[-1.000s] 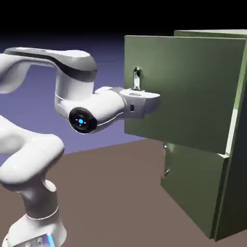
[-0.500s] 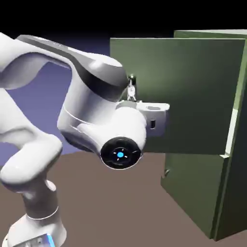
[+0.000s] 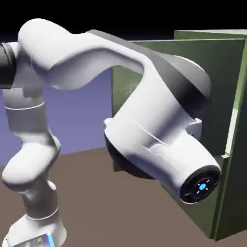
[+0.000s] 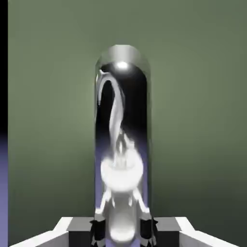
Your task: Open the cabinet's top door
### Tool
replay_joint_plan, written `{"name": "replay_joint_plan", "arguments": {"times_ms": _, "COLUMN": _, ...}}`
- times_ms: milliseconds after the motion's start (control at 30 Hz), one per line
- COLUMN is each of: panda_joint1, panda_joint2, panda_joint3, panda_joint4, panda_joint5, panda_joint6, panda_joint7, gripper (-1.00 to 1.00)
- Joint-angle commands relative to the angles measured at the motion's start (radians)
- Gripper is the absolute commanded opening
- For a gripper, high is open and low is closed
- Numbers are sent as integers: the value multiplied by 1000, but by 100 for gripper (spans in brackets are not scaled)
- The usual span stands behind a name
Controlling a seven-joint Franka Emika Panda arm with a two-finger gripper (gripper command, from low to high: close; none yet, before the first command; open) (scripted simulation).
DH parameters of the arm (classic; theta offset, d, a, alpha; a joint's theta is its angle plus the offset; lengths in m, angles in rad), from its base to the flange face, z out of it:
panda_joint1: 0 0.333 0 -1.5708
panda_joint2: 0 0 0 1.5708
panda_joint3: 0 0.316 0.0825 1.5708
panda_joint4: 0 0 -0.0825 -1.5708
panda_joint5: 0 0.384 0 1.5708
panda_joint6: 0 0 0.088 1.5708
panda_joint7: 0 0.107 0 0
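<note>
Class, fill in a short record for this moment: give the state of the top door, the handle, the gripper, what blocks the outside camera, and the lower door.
top door: swung well out from the cabinet, hinged at the exterior view's right
handle: shiny metal bar, fills the middle of the hand view
gripper: fingers on either side of the handle's lower end, appears closed on it
view blocked by: the arm's wrist, hiding handle and gripper in the exterior view
lower door: partly hidden behind the arm, shut

Exterior view: beside arm point(image 3: 144, 120), facing cabinet point(image 3: 231, 144). Hand view: close on handle point(image 4: 123, 140).
</note>
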Motion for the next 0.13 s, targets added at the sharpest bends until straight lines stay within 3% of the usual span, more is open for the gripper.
{"name": "replay_joint_plan", "arguments": {"times_ms": 0, "panda_joint1": -9, "panda_joint2": 32, "panda_joint3": 2, "panda_joint4": 36, "panda_joint5": -4, "panda_joint6": -28, "panda_joint7": -18, "gripper": -100}}
{"name": "replay_joint_plan", "arguments": {"times_ms": 67, "panda_joint1": -23, "panda_joint2": 74, "panda_joint3": 6, "panda_joint4": 84, "panda_joint5": -10, "panda_joint6": -67, "panda_joint7": -42, "gripper": -100}}
{"name": "replay_joint_plan", "arguments": {"times_ms": 100, "panda_joint1": -23, "panda_joint2": 74, "panda_joint3": 6, "panda_joint4": 85, "panda_joint5": -10, "panda_joint6": -67, "panda_joint7": -42, "gripper": 100}}
